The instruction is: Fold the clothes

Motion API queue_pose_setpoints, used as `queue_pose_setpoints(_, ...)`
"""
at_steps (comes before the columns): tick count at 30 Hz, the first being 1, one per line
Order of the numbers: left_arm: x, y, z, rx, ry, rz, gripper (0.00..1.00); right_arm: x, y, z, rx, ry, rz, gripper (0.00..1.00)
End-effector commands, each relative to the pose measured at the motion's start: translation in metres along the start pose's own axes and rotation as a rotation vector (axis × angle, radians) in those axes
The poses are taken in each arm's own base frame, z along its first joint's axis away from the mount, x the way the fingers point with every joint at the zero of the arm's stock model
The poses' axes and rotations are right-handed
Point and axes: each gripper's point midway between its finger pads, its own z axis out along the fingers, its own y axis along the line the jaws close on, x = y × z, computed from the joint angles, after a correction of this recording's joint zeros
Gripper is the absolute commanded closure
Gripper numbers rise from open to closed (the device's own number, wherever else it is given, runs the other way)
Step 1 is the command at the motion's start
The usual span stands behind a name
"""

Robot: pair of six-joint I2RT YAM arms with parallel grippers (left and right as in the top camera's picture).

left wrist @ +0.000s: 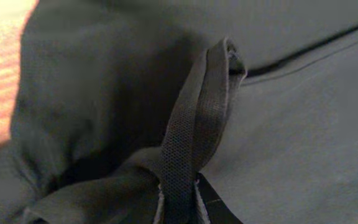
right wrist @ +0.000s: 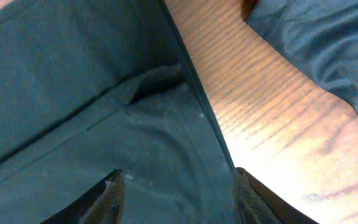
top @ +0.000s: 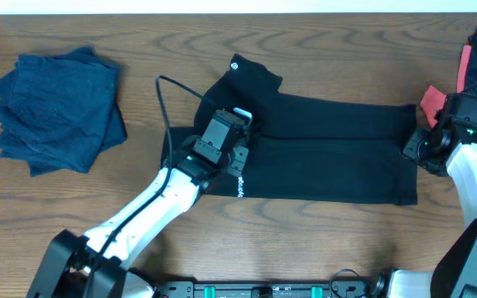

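Currently the black garment [top: 330, 157] lies spread lengthwise across the middle of the table [top: 321, 240], with its round white logo [top: 235, 64] at the far-left corner and white lettering [top: 240, 186] near the left end. The left gripper [top: 240, 124] is raised above the garment's left part. Its wrist view shows a raised fold of black fabric pinched between the jaws, so we record it as clamped on the cloth. The right gripper [top: 411, 149] sits at the right hem, fingers [right wrist: 110, 199] apart and fabric flat between them (nothing held). We judge the step to be taking hold for a fold, with one end secured. The next move calls for the right jaws to close on the hem. The coral-red piece [top: 433, 101] waits at far right, and a folded blue stack [top: 56, 112] lies far left.
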Motion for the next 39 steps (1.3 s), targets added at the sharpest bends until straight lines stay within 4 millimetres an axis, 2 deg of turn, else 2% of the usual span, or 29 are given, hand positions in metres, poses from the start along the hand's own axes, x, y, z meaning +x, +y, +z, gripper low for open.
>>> queue_pose_setpoints(1,-0.008,0.005,-0.005,-0.026,-0.025,-0.008,0.86,-0.003,-0.004,0.008,0.017,0.002,0.016,0.44)
queue_pose_setpoints(10,-0.006,0.006,-0.005,-0.027,-0.017,-0.01,0.86,-0.007,0.005,0.041,-0.012,0.023,0.041,0.43)
queue_pose_setpoints(16,-0.006,0.006,-0.005,-0.027,-0.017,-0.01,0.86,-0.014,0.008,0.055,-0.023,0.002,0.119,0.44)
queue_pose_setpoints(24,-0.006,0.006,-0.005,-0.027,-0.016,-0.013,0.86,-0.02,0.01,0.057,-0.032,-0.019,0.223,0.45)
queue_pose_setpoints(39,-0.006,0.006,-0.005,-0.026,-0.016,-0.017,0.86,-0.026,0.016,0.057,-0.021,-0.059,0.228,0.53)
